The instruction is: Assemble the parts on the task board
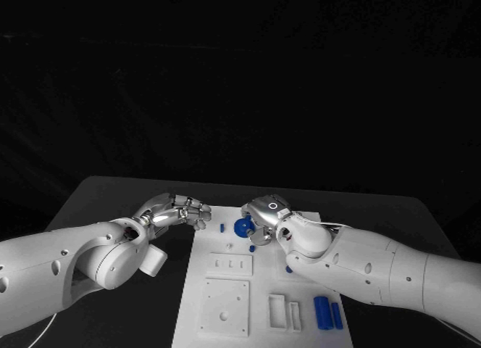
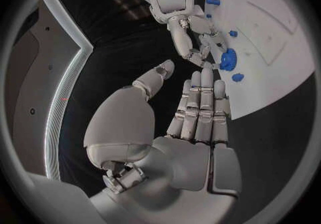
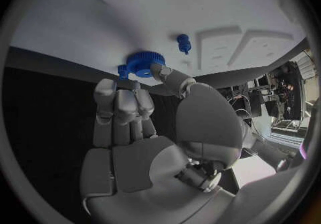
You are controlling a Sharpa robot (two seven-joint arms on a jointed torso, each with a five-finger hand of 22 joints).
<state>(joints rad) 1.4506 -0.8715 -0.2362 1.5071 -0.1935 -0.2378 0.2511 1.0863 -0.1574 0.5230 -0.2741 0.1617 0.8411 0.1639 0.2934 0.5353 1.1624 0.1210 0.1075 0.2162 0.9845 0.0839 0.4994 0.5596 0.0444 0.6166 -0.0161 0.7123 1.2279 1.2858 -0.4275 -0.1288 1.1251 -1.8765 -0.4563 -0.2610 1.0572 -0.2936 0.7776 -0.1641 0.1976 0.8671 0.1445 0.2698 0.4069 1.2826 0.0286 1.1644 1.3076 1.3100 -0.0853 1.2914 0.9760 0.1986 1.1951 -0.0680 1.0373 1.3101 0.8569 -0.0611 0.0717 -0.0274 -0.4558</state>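
The white task board (image 1: 225,286) lies mid-table. A blue gear (image 1: 243,228) sits at its far end, also seen in the wrist views (image 2: 228,59) (image 3: 142,62). My right hand (image 1: 268,214) is bent over the gear and is opening at its rim. My left hand (image 1: 176,212) hovers just off the board's left edge, beside the gear, holding nothing; its fingers (image 2: 203,101) lie straight together with the thumb apart. A small blue peg (image 1: 222,227) (image 3: 183,43) stands near the gear.
Two blue cylinders (image 1: 326,312) lie side by side at the board's near right. Raised white blocks (image 1: 224,304) and slotted frames (image 1: 283,312) occupy the near part of the board. Small blue pieces (image 1: 253,248) sit mid-board. Black table (image 1: 115,196) surrounds the board.
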